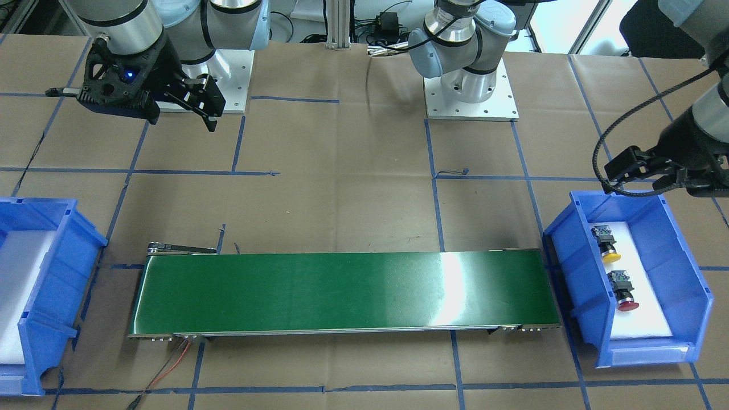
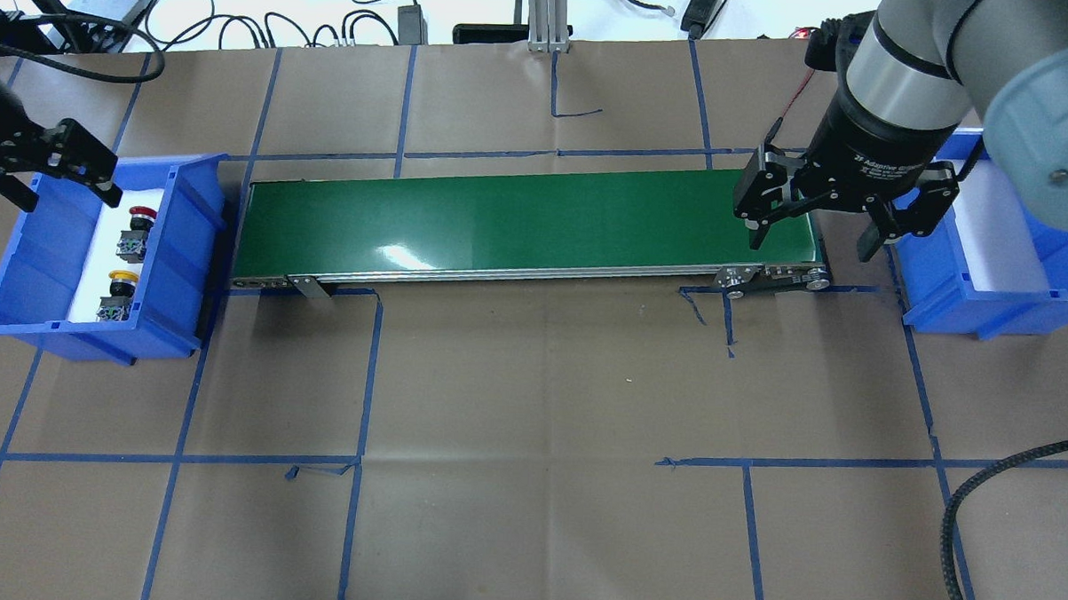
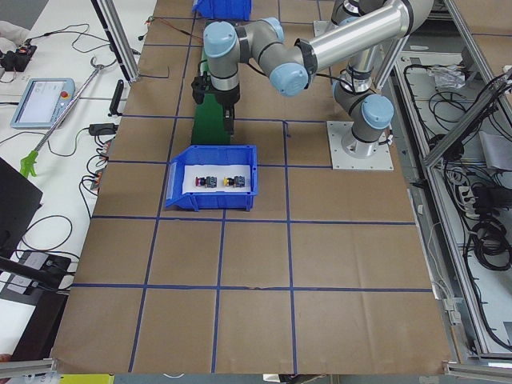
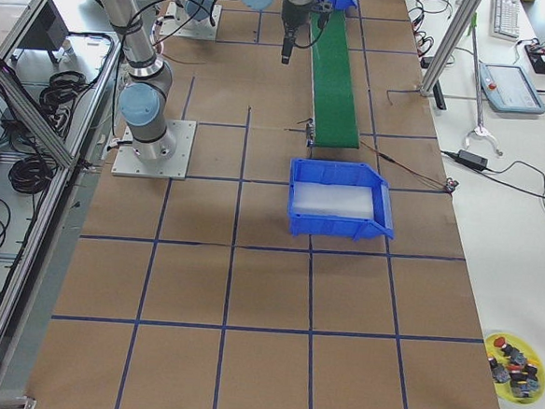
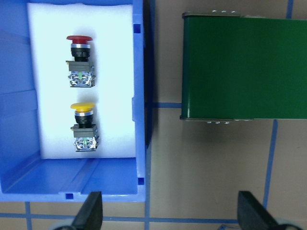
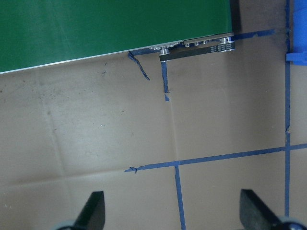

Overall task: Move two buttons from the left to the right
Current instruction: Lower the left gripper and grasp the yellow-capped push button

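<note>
Two buttons lie on white foam in the blue left bin (image 2: pixel 189 252). The red-capped button (image 2: pixel 137 227) lies farther from the robot, and the yellow-capped button (image 2: pixel 118 293) nearer. Both also show in the left wrist view, red (image 5: pixel 79 60) and yellow (image 5: pixel 82 125), and in the front view, yellow (image 1: pixel 607 245) and red (image 1: pixel 624 292). My left gripper (image 2: pixel 68 200) is open and empty, above the bin's near end. My right gripper (image 2: pixel 810 243) is open and empty, above the table on my side of the green conveyor belt (image 2: pixel 528 224).
The belt lies between the left bin and a second blue bin (image 2: pixel 943 296) on the right, which holds only white foam. Brown paper with blue tape lines covers the table. A red wire runs from the belt's right end (image 1: pixel 171 364).
</note>
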{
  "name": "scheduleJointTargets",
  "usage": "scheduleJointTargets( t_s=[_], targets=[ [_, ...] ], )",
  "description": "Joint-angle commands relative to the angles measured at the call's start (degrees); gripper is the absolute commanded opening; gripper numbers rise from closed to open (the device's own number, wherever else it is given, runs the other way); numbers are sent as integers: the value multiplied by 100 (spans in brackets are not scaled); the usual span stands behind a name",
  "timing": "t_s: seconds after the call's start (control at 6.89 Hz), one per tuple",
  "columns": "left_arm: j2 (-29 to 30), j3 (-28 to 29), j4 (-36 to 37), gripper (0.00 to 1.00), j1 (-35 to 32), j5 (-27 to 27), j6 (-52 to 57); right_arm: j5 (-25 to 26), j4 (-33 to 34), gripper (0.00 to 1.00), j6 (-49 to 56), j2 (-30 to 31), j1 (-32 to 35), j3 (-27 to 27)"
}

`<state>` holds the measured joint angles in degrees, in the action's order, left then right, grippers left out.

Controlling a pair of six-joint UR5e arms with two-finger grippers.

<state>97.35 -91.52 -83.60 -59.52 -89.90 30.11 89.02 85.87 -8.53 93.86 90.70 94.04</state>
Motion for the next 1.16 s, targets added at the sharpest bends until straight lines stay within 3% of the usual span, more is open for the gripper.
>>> scheduleJointTargets(
  t_s=[0.0, 0.44, 1.02],
  targets=[
    [388, -41, 448, 100, 344, -1, 425, 1, 0, 100, 0, 1, 0, -17],
    [618, -409, 1246, 99, 370, 17, 539, -8, 0, 100, 0, 1, 0, -9],
    [741, -1629, 2924, 99, 397, 61, 584, -26, 0, 100, -9, 1, 0, -18]
  ],
)
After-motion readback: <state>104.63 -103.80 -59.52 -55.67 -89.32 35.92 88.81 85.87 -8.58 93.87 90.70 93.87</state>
